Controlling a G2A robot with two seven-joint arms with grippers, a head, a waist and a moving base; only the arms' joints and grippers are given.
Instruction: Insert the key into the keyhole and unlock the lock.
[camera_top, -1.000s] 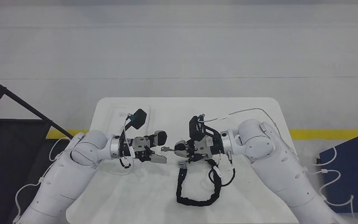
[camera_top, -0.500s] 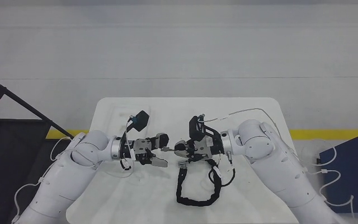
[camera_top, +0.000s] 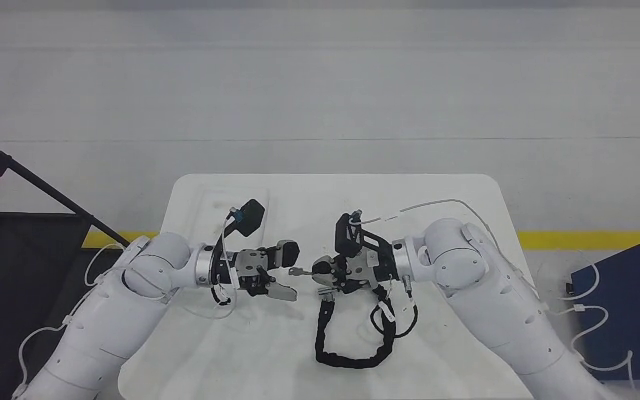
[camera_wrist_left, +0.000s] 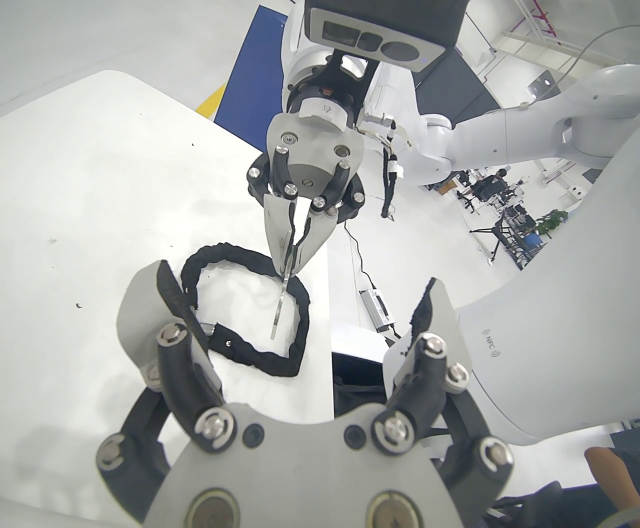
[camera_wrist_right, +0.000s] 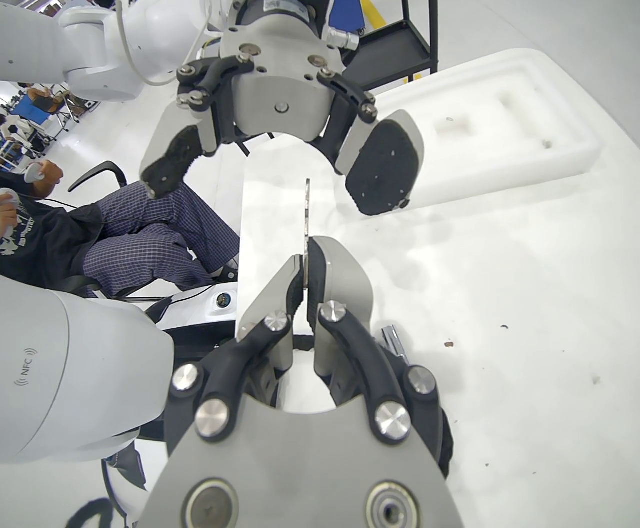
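Observation:
My right gripper (camera_top: 318, 268) (camera_wrist_right: 305, 272) is shut on a thin metal key (camera_top: 298, 270) (camera_wrist_right: 307, 210), whose head sticks out toward my left gripper. The left gripper (camera_top: 288, 271) (camera_wrist_left: 300, 310) stands open facing it, its dark pads (camera_wrist_right: 385, 165) to either side of the key's head and apart from it. In the left wrist view the right gripper (camera_wrist_left: 289, 260) holds the key (camera_wrist_left: 277, 307) above the table. A black fabric-covered chain lock (camera_top: 350, 345) (camera_wrist_left: 295, 345) lies in a loop under the right gripper, its metal end (camera_top: 325, 292) (camera_wrist_left: 210, 329) toward the left gripper.
The white table (camera_top: 440, 205) has rounded corners and a front edge close behind both arms. A white foam tray (camera_wrist_right: 505, 115) with shallow pockets lies on the table beyond the left gripper. Small dark specks dot the tabletop.
The left gripper's fingers are still spread wide around the key's head. The right gripper, still holding the key, has hardly moved.

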